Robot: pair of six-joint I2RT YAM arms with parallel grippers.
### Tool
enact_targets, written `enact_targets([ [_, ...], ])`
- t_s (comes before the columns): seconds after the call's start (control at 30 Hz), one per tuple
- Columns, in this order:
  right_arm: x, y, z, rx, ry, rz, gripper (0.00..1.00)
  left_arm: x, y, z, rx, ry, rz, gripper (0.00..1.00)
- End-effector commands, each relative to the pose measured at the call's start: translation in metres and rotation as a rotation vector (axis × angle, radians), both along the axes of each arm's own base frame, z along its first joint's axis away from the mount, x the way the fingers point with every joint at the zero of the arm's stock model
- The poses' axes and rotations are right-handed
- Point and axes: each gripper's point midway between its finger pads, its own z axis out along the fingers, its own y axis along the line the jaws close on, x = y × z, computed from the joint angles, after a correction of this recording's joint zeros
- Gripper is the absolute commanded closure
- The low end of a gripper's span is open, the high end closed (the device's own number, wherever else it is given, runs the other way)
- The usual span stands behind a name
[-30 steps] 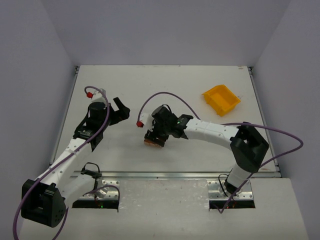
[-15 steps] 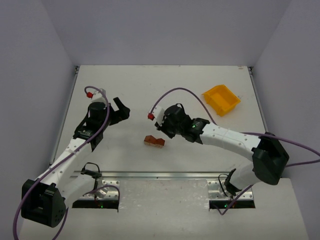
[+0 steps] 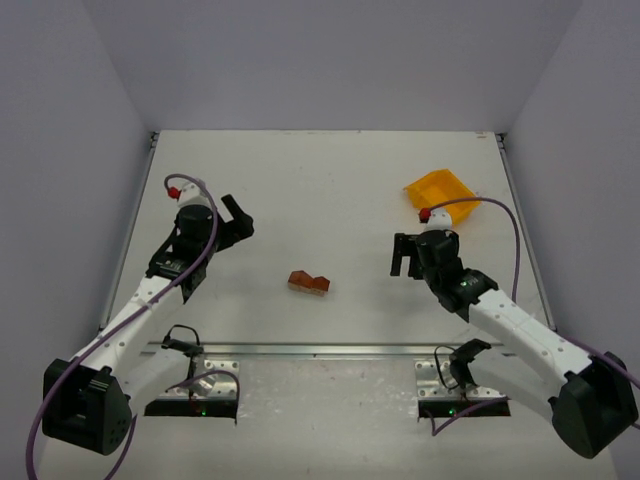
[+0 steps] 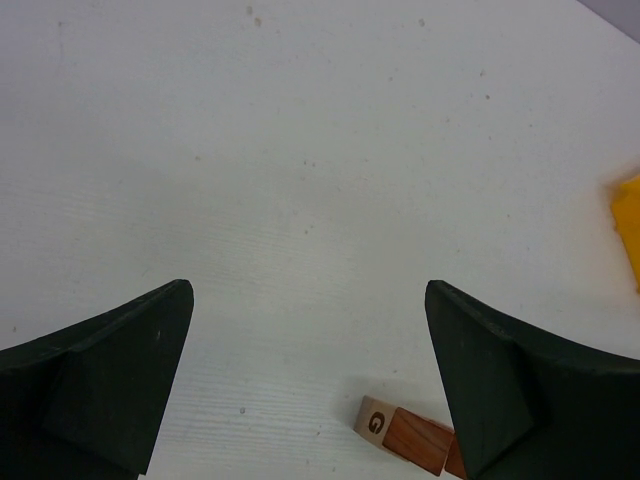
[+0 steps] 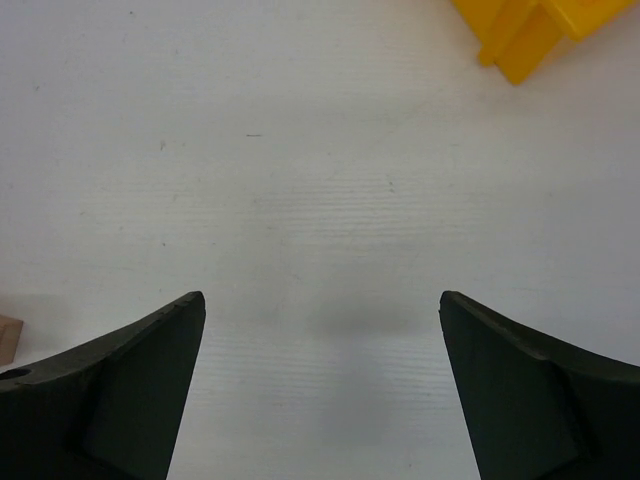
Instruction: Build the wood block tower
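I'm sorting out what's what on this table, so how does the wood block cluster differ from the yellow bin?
The wood block cluster is reddish-brown and pale tan; the yellow bin is one bright colour. The cluster is far smaller than the bin. The cluster lies mid-table; the bin sits toward the far right side. Both rest on the table.

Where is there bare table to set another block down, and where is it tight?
Bare: the stretch between the wood blocks and the right tool; the patch between the left tool and the blocks; the far strip beyond both tools. Tight: by the yellow bin, just beyond the right tool.
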Motion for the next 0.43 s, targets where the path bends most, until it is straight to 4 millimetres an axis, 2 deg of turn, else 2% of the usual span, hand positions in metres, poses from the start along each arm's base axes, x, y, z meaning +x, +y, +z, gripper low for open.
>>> enact_targets([
  [0.0, 0.0, -0.018, 0.016, 0.058, -0.09, -0.155, 0.01, 0.003, 0.01, 0.016, 0.003, -0.04, 0.063, 0.0],
  [0.1, -0.008, -0.032, 0.019, 0.017, -0.062, -0.205, 0.01, 0.002, 0.013, 0.018, 0.005, -0.049, 0.079, 0.0],
  [0.17, -0.007, -0.033, 0.026, 0.027, -0.068, -0.235, 0.01, 0.001, 0.013, 0.019, 0.004, -0.052, 0.079, 0.0],
  [0.4, -0.002, -0.024, 0.033, 0.051, -0.074, -0.196, 0.01, 0.002, 0.015, 0.019, 0.013, -0.052, 0.09, 0.0],
])
